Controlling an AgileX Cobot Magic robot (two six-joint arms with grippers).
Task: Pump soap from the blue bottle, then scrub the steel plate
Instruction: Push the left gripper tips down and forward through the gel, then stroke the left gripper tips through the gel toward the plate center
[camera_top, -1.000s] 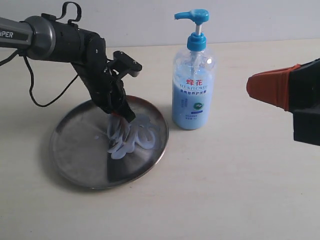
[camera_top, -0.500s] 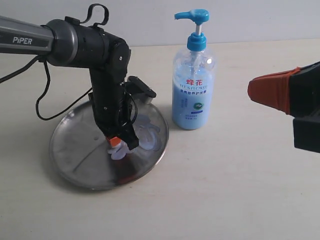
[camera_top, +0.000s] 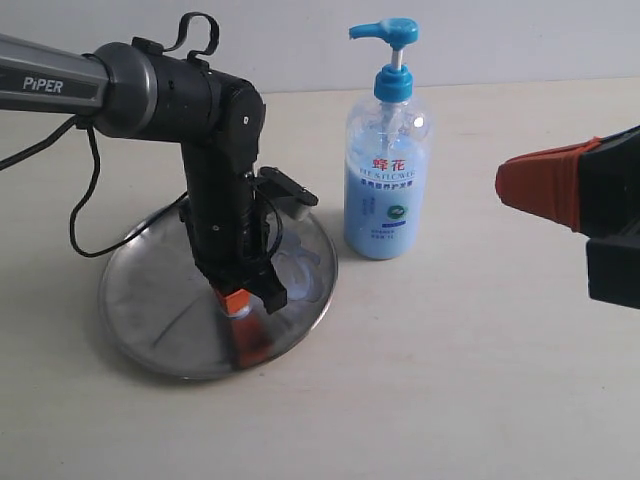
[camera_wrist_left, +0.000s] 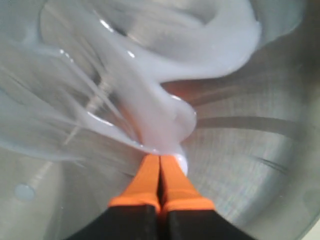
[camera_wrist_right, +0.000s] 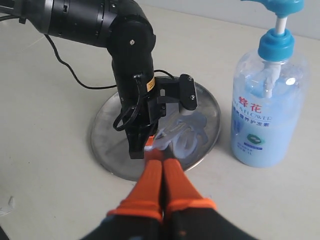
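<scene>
Status entry. Soap (camera_wrist_left: 165, 75) is on the steel plate (camera_top: 150, 320) as pale glossy smears, streaked over the part of the plate nearest the blue bottle (camera_top: 386, 190). Judging from that, you can log the pumping step as done. The bottle stands upright on the table (camera_top: 450, 400), just beside the plate rim; whether the two touch cannot be resolved. The pump head (camera_top: 385, 32) is up, with nothing touching it.

Left gripper (camera_wrist_left: 160, 161): fingers (camera_wrist_left: 145, 182) pressed together with nothing between them. The orange tips are down in the soap on the plate surface, and the arm stands near vertical over the plate. The left wrist view is blurred across the smears, which is consistent with a scrub stroke.

Right gripper (camera_wrist_right: 162, 170): fingers also pressed together and empty. It is held above the table on the far side of the bottle from the plate, well apart from both.

Remaining, as you should read it: scrubbing is under way but not complete. The soap covers only part of the plate, and the side away from the bottle looks bare. Further strokes are likely needed to carry soap across that area.
</scene>
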